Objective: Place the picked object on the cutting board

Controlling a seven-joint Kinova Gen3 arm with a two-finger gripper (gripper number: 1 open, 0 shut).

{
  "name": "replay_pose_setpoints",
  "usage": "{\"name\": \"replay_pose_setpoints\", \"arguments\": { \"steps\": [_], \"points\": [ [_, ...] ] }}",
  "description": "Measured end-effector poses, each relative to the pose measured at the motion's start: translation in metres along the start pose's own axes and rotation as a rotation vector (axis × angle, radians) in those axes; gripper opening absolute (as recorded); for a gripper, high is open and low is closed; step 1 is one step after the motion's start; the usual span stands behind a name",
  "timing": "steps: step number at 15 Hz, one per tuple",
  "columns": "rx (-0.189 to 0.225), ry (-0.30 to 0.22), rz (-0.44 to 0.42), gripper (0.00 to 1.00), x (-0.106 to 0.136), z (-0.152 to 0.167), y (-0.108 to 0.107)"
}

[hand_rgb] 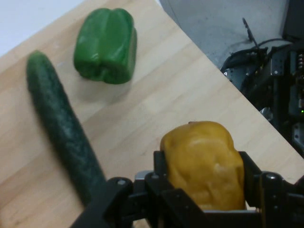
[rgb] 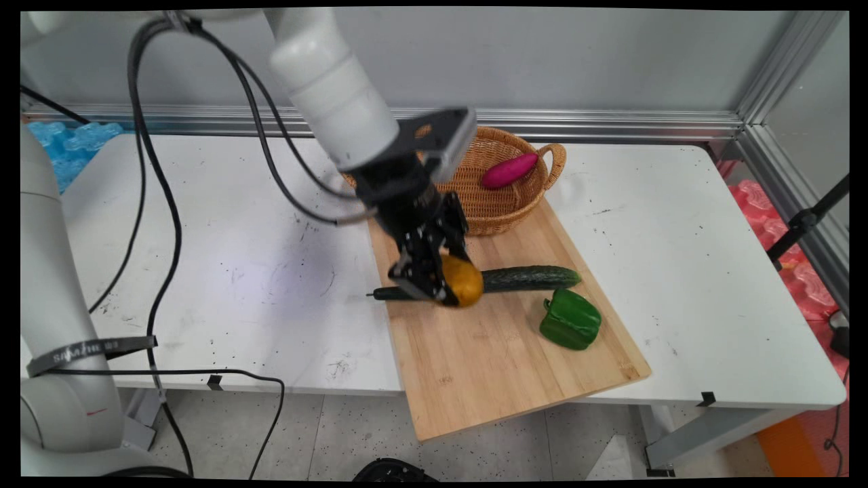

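Note:
My black gripper [rgb: 453, 288] is shut on a yellow-orange potato-like vegetable [rgb: 464, 280], held well above the wooden cutting board [rgb: 502, 352]. In the hand view the yellow vegetable [hand_rgb: 203, 164] sits clamped between both fingers [hand_rgb: 160, 164]. A dark green cucumber [rgb: 529, 277] lies across the board right behind the held vegetable, its middle hidden by the gripper. The cucumber [hand_rgb: 59, 126] runs along the left of the hand view. A green bell pepper [rgb: 571, 319] rests on the board to the right, and the same pepper [hand_rgb: 106, 44] shows at the top of the hand view.
A wicker basket [rgb: 505, 203] at the board's far end holds a purple sweet potato [rgb: 508, 169]. The board overhangs the table's [rgb: 678, 244] near edge. Black cables [rgb: 146, 203] hang from the arm over the table's left part.

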Motion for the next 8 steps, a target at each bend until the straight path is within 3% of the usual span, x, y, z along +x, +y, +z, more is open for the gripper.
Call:
{"name": "replay_pose_setpoints", "arguments": {
  "steps": [8],
  "points": [
    [-0.028, -0.054, 0.094, 0.0, -0.006, 0.069, 0.022]
  ]
}}
